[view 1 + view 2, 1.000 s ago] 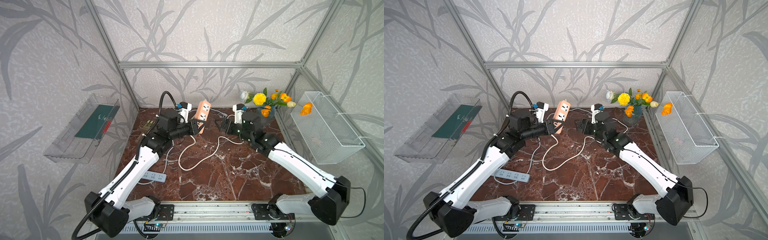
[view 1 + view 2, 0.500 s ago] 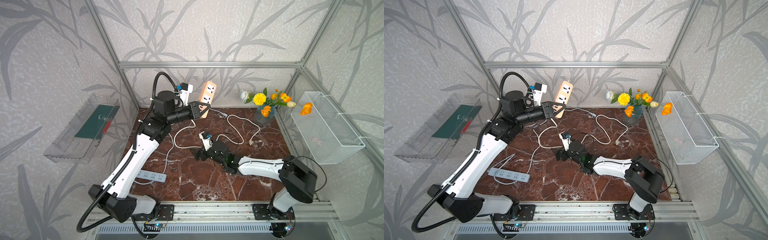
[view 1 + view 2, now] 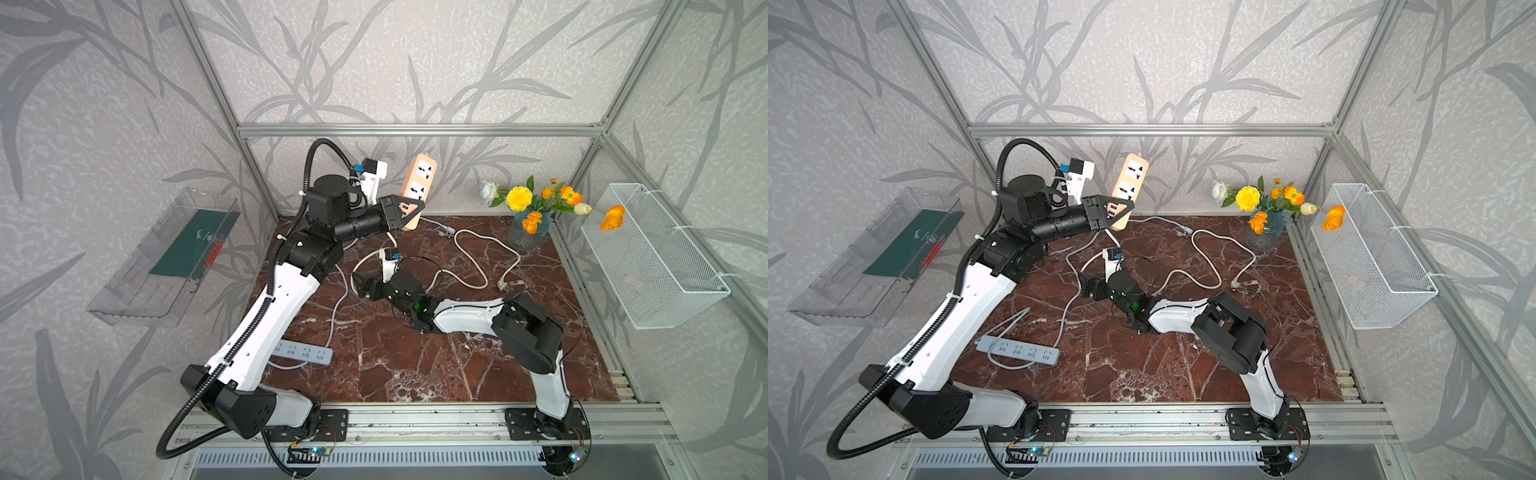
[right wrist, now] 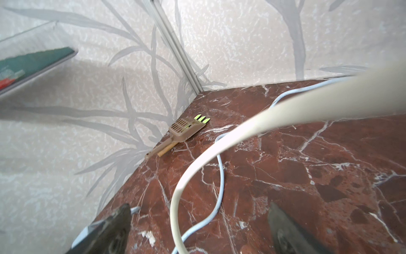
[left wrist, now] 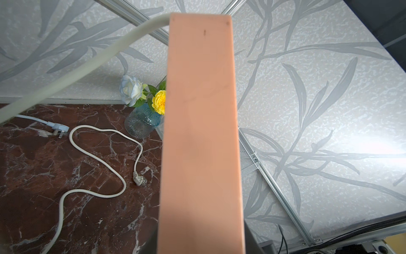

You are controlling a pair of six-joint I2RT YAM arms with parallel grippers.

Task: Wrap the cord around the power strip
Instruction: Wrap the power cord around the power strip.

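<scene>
The left gripper (image 3: 409, 209) was clamped tight on the lower end of the orange power strip (image 3: 420, 176), holding it tilted in the air near the back wall. Its white cord (image 4: 329, 99) hung down to the marble table (image 3: 415, 365) and looped there to its plug. The right gripper (image 4: 198, 206) was spread wide low over the table, with the cord running loose between its jaws. Print on the green card (image 3: 193, 245) in the wall tray was too small to read.

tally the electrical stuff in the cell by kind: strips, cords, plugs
Power strips: 2 (peach power strip, grey power strip)
Cords: 2 (cream cord, grey cord)
Plugs: 2 (cream plug, grey plug)
Total: 6
</scene>
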